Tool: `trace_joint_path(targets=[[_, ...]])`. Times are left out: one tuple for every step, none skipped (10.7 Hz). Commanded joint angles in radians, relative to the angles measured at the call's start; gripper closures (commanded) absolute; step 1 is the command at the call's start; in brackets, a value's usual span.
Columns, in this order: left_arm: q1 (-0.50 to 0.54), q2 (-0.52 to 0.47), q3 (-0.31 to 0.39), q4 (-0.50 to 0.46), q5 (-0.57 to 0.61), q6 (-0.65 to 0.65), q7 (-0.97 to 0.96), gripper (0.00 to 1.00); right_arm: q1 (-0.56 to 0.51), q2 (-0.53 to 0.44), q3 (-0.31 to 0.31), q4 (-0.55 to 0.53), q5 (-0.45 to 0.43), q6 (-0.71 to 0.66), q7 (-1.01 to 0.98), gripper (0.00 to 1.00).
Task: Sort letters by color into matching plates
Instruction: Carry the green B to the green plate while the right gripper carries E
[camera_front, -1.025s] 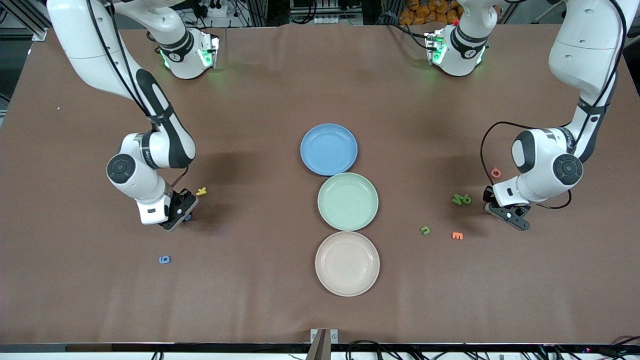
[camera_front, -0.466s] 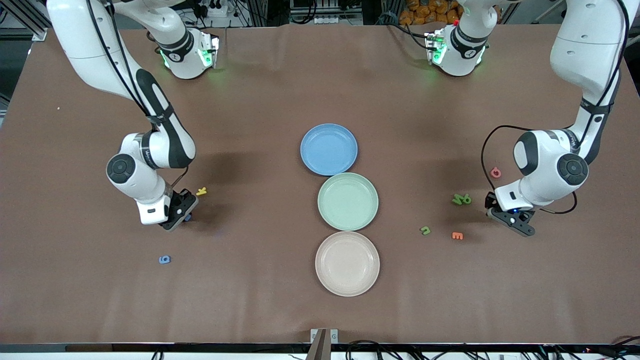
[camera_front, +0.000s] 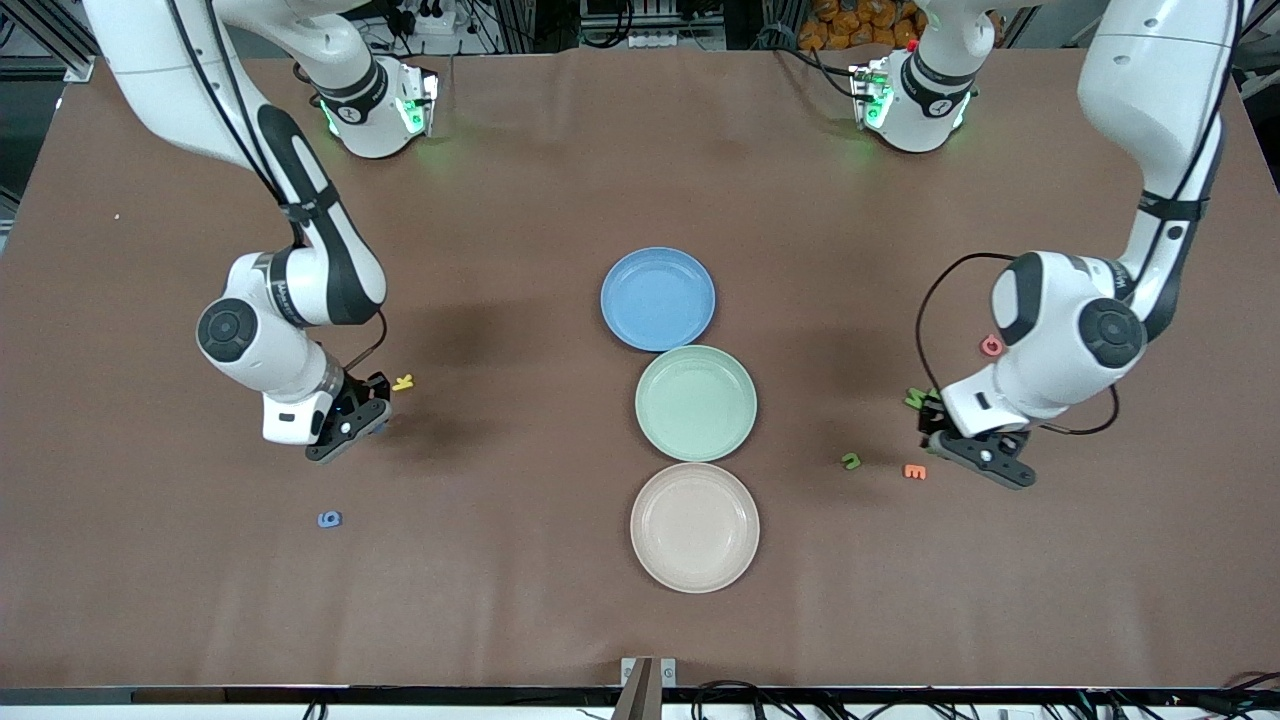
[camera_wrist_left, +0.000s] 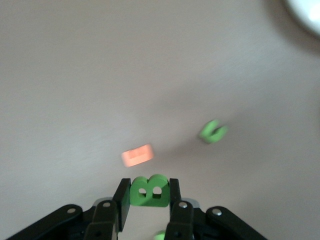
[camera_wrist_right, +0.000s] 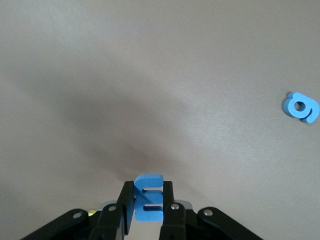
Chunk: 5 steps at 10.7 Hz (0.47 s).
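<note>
Left gripper pinches green foam "B" above the table near the orange letter; right gripper pinches blue foam "E". Risk: thin edge grips may slip before reaching the mint green plate or the blue plate.

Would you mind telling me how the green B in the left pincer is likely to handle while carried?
The green B looks like thick foam, so probably light and slightly squashy. The left pincer clamps its thin edges, so it could slip. Dropped, it would likely land flat, not roll.
</note>
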<state>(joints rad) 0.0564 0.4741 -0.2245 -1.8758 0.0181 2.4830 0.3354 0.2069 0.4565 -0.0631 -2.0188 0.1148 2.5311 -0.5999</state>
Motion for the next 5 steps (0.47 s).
trace_joint_path(targets=[[-0.114,-0.003,-0.019,0.053,0.016,-0.091,-0.275,1.0,0.057,-0.076,0.029,-0.003,0.006,-0.092,0.311,0.87],[-0.172,-0.003,-0.018,0.061,0.017,-0.095,-0.388,1.0,0.087,-0.088,0.031,0.006,0.008,-0.119,0.381,0.87],[-0.226,0.003,-0.018,0.066,0.017,-0.093,-0.491,1.0,0.13,-0.094,0.029,0.017,0.008,-0.146,0.446,0.87],[-0.275,0.011,-0.015,0.072,0.019,-0.093,-0.577,1.0,0.178,-0.094,0.031,0.031,0.008,-0.156,0.521,0.88],[-0.306,0.03,-0.015,0.081,0.019,-0.093,-0.638,1.0,0.227,-0.093,0.031,0.04,0.008,-0.158,0.585,0.88]])
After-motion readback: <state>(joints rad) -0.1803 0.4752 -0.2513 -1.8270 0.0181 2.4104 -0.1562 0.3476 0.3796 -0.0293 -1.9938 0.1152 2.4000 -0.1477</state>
